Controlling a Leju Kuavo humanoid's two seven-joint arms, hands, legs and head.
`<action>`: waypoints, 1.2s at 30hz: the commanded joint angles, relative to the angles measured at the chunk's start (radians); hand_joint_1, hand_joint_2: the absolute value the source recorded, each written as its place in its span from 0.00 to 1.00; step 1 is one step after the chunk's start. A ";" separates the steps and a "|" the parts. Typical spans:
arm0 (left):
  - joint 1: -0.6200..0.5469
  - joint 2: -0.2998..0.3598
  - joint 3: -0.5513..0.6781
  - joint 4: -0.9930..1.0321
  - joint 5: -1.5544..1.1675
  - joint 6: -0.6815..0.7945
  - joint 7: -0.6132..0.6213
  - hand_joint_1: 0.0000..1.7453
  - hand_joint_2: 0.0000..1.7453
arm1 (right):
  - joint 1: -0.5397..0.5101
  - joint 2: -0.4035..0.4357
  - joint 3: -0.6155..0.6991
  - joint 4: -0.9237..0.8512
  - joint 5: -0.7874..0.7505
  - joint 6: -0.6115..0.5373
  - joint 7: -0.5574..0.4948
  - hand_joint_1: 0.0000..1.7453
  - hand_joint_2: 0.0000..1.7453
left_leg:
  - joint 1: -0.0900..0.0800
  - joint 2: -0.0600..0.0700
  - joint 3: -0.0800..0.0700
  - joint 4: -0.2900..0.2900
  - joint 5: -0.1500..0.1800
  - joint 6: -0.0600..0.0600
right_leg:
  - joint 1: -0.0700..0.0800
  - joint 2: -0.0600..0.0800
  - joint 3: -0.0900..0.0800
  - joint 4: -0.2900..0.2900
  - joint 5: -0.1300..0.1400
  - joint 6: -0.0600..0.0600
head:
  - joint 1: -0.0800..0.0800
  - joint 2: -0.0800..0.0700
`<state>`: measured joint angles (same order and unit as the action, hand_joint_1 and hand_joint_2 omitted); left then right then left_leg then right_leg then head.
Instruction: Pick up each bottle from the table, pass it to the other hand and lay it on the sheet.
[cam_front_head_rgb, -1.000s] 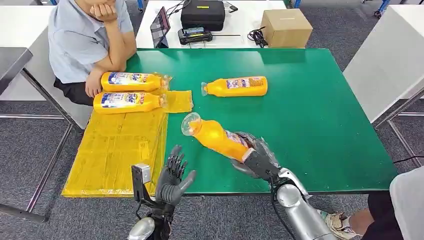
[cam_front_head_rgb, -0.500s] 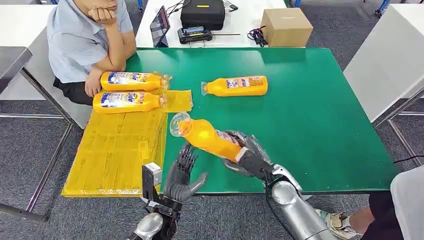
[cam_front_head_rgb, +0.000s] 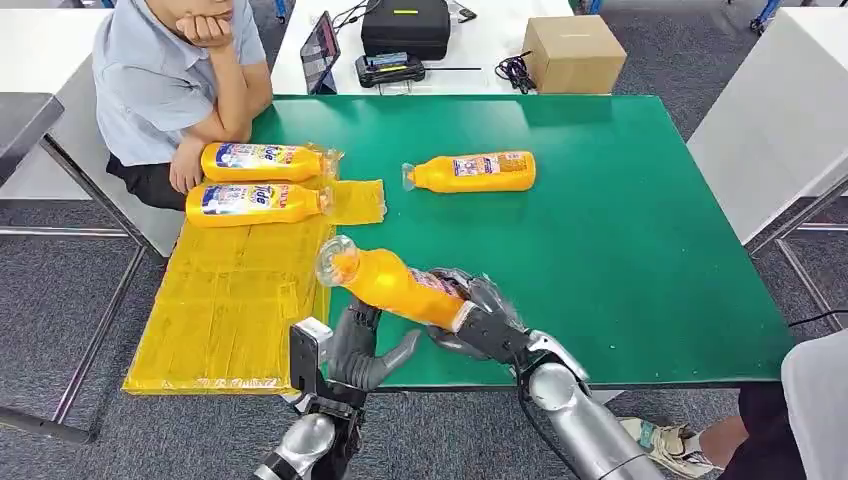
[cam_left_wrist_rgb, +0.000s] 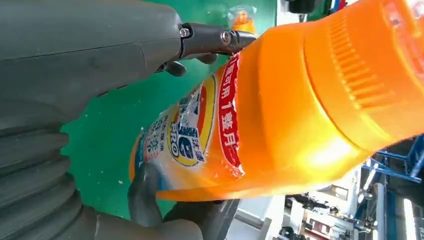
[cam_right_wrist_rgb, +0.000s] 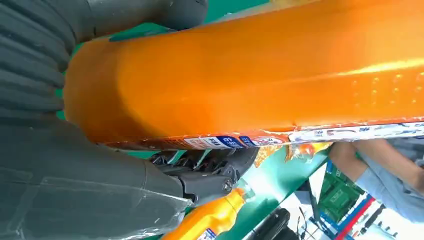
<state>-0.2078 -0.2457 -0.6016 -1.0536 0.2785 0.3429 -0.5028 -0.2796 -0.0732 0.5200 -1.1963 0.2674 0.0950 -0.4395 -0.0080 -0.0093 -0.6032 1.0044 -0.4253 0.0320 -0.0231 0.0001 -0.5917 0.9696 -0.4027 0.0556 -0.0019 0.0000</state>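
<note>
The orange bottle (cam_front_head_rgb: 392, 284) looks hard, smooth and slippery, so while my right hand (cam_front_head_rgb: 478, 315) grips its bottom, my empty, spread left hand (cam_front_head_rgb: 362, 349) should grab its middle.

held bottle (cam_front_head_rgb: 388, 285): glossy orange plastic was seen, with a clear ribbed cap and a shiny printed label
sheet (cam_front_head_rgb: 235, 300): translucent yellow plastic film was noted, creased and faintly shiny
bench (cam_front_head_rgb: 620, 230): a matt green, smooth top was shown
right hand (cam_front_head_rgb: 478, 318): dark matt plastic and silver metal were observed
box (cam_front_head_rgb: 573, 54): plain brown cardboard, matt, was seen
</note>
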 joint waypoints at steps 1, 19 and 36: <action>-0.075 -0.018 0.021 0.135 0.062 -0.027 0.033 0.00 1.00 | -0.065 0.011 0.088 0.044 0.008 -0.001 0.001 0.88 1.00 | 0.002 0.003 0.003 0.001 -0.002 -0.002 | 0.002 0.002 0.003 0.000 -0.001 -0.003 | 0.000 0.000; -0.081 -0.018 0.025 0.119 0.092 -0.034 0.023 1.00 1.00 | -0.067 0.006 0.097 0.056 0.009 -0.011 0.006 0.79 1.00 | 0.002 0.002 0.004 0.001 -0.002 -0.002 | 0.002 0.001 0.003 0.000 -0.001 -0.003 | 0.000 0.000; -0.062 -0.006 0.030 0.079 0.067 0.029 -0.011 1.00 1.00 | -0.052 0.016 0.086 0.077 0.003 -0.019 0.007 0.67 1.00 | 0.001 0.001 0.002 0.000 -0.001 -0.002 | 0.001 0.001 0.002 0.000 -0.001 -0.002 | 0.000 0.000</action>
<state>-0.2465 -0.2636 -0.5898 -0.9876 0.3468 0.3678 -0.5089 -0.3033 -0.0565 0.5875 -1.1822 0.2712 0.0778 -0.4368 -0.0081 -0.0093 -0.6035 1.0045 -0.4252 0.0320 -0.0232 0.0001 -0.5923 0.9696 -0.4027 0.0556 -0.0015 0.0000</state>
